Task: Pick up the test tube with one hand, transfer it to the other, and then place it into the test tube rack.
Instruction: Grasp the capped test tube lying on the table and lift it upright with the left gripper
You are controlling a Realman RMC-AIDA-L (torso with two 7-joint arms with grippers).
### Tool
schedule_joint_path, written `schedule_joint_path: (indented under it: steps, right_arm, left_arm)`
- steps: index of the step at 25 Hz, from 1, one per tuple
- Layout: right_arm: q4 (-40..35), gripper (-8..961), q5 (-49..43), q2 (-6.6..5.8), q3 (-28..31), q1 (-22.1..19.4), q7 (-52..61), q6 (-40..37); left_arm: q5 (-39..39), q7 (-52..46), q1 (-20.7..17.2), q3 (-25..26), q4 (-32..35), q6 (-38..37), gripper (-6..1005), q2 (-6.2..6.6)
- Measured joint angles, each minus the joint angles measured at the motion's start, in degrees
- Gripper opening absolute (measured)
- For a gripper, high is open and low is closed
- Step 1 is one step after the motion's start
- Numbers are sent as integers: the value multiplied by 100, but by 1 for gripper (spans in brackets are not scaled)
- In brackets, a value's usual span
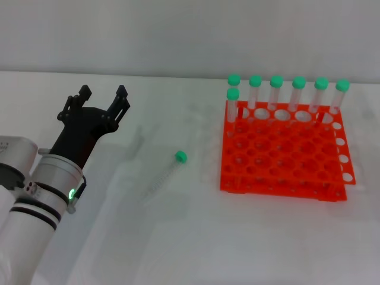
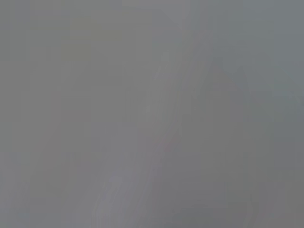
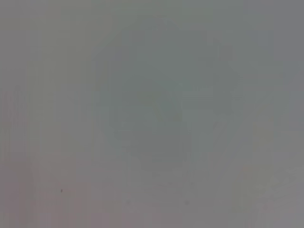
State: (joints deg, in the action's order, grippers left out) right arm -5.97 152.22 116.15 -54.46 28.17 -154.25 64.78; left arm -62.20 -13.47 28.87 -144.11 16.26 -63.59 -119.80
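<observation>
head view looks down over the white table [image 1: 196, 237]; both wrist views show only blank grey.

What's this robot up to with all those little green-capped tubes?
It is about to pick up the loose test tube lying on the white table, left of the orange rack. The left gripper is open and empty, held above the table to the left of that tube and not touching it. Seven other tubes already stand along the rack's far edge. The right arm is not in view, so nothing has been handed over yet.
</observation>
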Motion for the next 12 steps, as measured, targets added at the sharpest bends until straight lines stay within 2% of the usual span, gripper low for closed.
schedule_joint_path:
  steps: [8,12]
  right_arm:
    - [-3,868,9,-11,7,13,0,-18]
    - [-6,866,9,-18,12,11,0,-18]
  left_arm:
    - [6,-125,130,7,-1,39,820,17]
    - [45,-629,374,171,-45,353,819,92]
